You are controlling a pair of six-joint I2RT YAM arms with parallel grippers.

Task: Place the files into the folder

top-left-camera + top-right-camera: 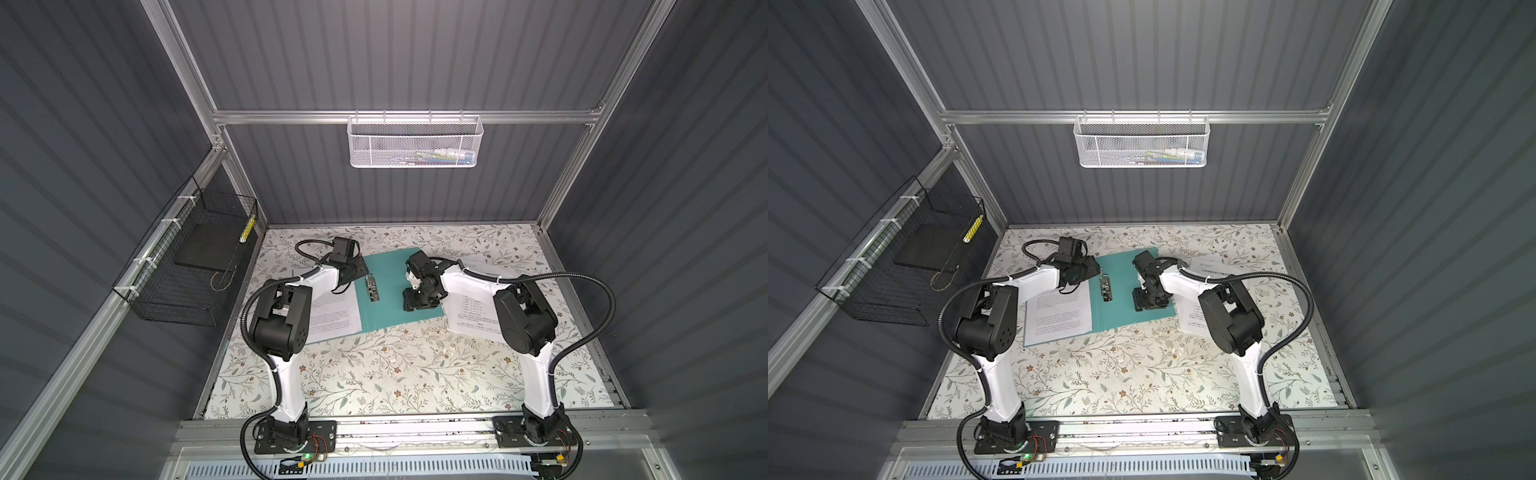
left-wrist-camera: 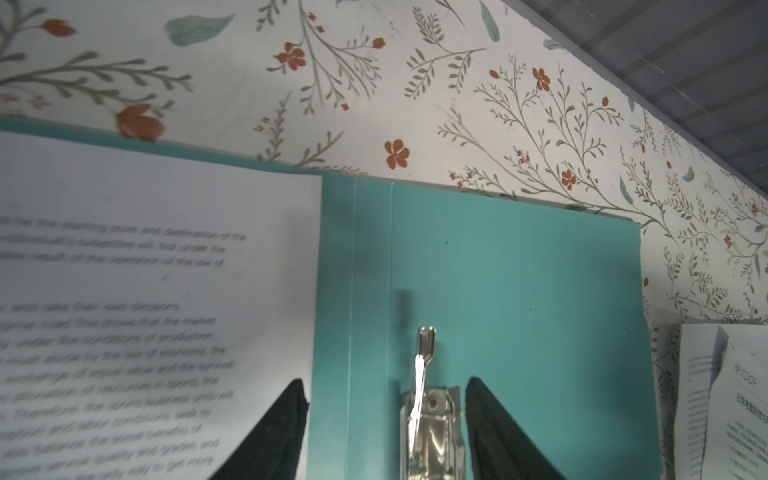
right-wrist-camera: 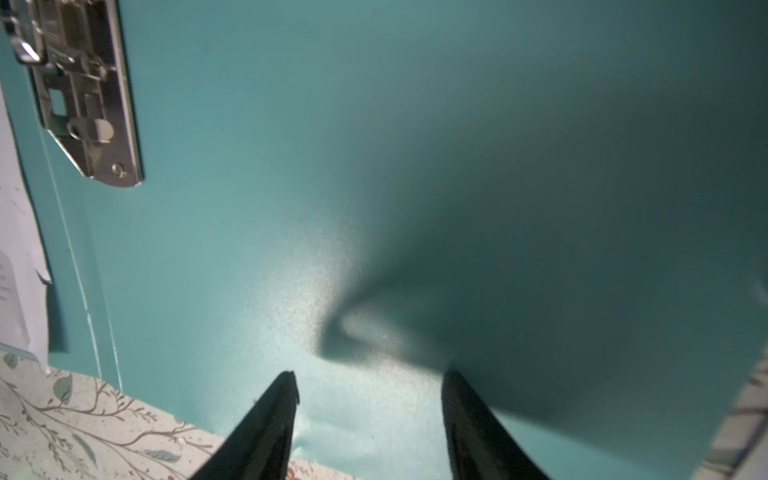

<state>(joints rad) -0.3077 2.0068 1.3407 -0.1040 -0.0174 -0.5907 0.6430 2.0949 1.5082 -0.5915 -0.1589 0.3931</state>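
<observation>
Centrally, open folder, files on its left cover.

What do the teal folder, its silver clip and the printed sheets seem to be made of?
The folder looks like thin plastic or coated card: smooth, even teal, with a soft sheen. The clip seems to be polished metal: silver, with bright mirror-like reflections. The sheets look like plain paper: thin, matt white, black print.

Print on the sheet beside the left claw is blurred. The clip between its fingers runs off the edge. The right arm covers much of a second sheet.
</observation>
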